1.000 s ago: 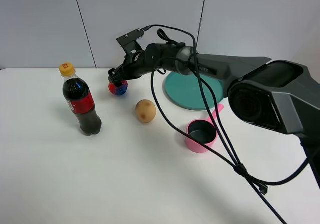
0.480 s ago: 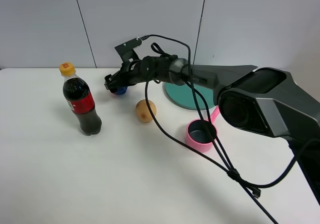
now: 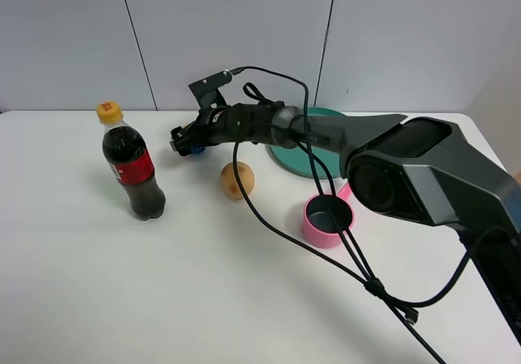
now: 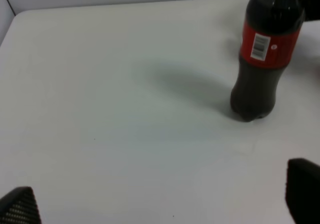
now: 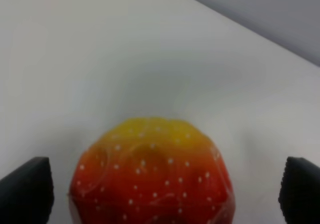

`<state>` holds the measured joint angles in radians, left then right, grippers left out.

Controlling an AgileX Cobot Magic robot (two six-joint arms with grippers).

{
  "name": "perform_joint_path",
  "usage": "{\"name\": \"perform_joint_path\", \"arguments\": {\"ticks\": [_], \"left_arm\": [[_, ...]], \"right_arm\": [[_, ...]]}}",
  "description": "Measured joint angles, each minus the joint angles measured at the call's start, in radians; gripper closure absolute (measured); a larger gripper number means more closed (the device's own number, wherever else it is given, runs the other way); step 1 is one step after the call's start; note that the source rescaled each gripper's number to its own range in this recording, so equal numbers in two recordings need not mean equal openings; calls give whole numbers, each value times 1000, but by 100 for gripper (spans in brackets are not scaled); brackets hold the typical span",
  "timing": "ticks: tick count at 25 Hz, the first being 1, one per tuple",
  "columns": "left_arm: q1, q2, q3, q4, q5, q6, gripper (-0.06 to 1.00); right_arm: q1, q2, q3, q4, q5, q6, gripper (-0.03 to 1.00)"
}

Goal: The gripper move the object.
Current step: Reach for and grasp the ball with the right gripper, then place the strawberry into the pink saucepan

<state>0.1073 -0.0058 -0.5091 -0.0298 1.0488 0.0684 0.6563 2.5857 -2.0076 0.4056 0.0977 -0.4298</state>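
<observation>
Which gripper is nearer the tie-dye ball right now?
Right. The right gripper has its open jaws on either side of the ball, not yet closed on it. The left gripper is away, with only the cola bottle ahead of it.

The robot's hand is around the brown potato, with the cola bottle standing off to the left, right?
No: the hand is around the bumpy colourful ball, not the potato, which lies free nearby; the right wrist view shows it. The cola bottle does stand off to the left.
</observation>
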Motion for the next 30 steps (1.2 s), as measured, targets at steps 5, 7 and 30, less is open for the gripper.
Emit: {"name": "perform_joint_path", "arguments": {"ticks": [5,7,30], "left_arm": [[0,0,0,0,0,0,-6],[0,0,0,0,0,0,-6],[0,0,0,0,0,0,-6]], "right_arm": [[0,22,0,0,-31,0,28],[0,23,0,0,-42,0,32],[9,-96,-1,-64,84,0,97]]}}
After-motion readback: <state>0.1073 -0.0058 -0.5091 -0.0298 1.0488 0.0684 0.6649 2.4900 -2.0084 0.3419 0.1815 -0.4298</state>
